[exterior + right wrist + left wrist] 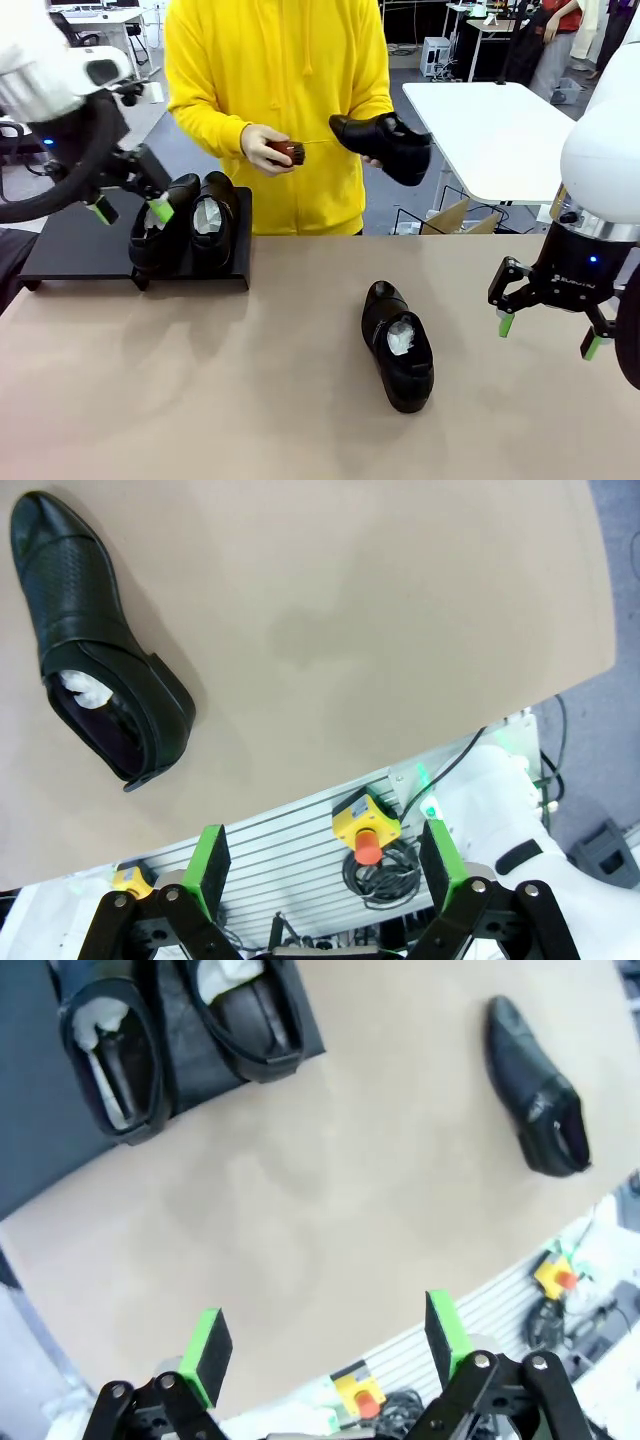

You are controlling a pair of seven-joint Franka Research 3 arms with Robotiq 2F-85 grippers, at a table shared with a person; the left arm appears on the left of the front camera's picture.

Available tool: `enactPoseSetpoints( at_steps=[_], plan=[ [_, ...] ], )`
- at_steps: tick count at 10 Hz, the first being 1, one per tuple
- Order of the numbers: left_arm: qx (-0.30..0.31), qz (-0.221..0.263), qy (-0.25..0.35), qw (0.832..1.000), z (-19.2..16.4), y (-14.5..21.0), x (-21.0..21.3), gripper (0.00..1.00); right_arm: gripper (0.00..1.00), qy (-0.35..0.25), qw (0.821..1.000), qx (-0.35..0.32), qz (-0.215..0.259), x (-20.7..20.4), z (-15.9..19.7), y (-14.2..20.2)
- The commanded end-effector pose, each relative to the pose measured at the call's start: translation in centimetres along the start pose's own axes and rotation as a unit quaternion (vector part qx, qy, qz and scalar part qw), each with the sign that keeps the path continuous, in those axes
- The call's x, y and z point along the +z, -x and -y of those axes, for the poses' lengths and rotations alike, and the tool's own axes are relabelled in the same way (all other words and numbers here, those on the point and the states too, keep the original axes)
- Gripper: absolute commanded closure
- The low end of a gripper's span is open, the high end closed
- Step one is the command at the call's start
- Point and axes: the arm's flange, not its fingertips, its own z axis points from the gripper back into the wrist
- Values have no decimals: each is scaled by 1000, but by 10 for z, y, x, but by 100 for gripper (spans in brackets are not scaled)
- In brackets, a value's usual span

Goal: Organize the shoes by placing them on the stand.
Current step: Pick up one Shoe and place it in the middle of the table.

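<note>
- Step in hand: two shoes point(187, 222) stand side by side on the right end of the stand point(80, 242), toes toward the far edge and paper stuffing showing. I judge the task about half done.
- Left hand point(130, 209) hovers high over the worktop on the near side of the stand, jaws wide and empty. Its wrist view shows bare worktop point(250, 400) between the pads.
- Loose shoe point(398, 345) lies on the worktop right of centre, near side, well apart from the stand, heel opening toward the near edge.
- Right hand point(550, 333) hangs right of the loose shoe, spread wide, holding nothing, apart from it.
- The person at the far side holds a fourth shoe point(385, 143) in the air, with a small reddish-brown object point(287, 152) in the other hand.
- Next move, as I judge it: the right hand is closest to the loose shoe. It would need to come left and down, close across the shoe's sides, then carry it to the free left part of the stand.
- Hard to make out:
  - The left hand's pad overlaps the left stand shoe in the front view, hiding part of it.
  - The left arm covers the stand's far left corner.
  - The left wrist view crops both stand shoes.
  - The reddish-brown object is too small to identify.
</note>
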Motion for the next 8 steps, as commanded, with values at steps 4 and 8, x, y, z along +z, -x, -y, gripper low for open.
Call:
enactPoseSetpoints(
  at_steps=[4, 8],
  plan=[
    [-15, 13, 27, 999, -18, 9, 9, 0, 0, 5, 997, 61, 52, 12, -24, 13],
    [-15, 13, 27, 999, -18, 9, 9, 0, 0, 40, 949, 254, 182, 40, -116, 28]
  ],
)
